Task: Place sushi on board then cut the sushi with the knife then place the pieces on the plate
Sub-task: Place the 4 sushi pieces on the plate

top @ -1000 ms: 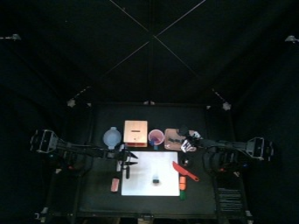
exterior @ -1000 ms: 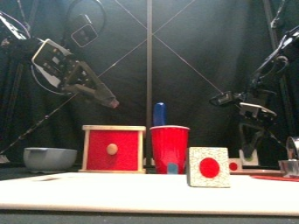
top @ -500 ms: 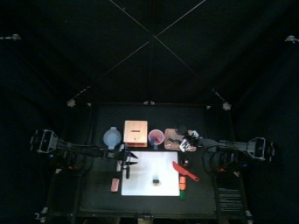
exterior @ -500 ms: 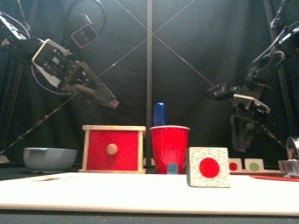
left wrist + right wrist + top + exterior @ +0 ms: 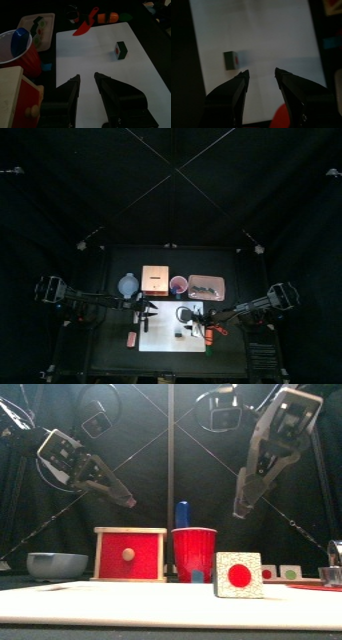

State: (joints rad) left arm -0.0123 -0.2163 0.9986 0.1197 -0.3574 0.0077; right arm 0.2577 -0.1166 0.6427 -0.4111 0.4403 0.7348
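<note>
One sushi piece (image 5: 238,574) with a red centre stands alone on the white board (image 5: 120,599); it also shows in both wrist views (image 5: 121,50) (image 5: 231,59). More sushi pieces (image 5: 39,25) lie on the pink tray (image 5: 206,285). The red knife (image 5: 87,27) lies at the board's right edge, and the blue knife (image 5: 183,514) stands in the red cup (image 5: 194,552). My right gripper (image 5: 261,74) hangs open above the board (image 5: 197,318), empty. My left gripper (image 5: 87,77) hovers open over the board's left part (image 5: 147,310), holding nothing.
A wooden box with a red drawer (image 5: 130,554) stands behind the board, left of the cup. The blue-grey bowl (image 5: 56,564) sits at the far left. An orange toy food (image 5: 105,17) lies in front of the red knife.
My right arm has left the pink tray and swung forward over the white board, now higher in the front view. The left arm and the sushi piece have stayed put.
</note>
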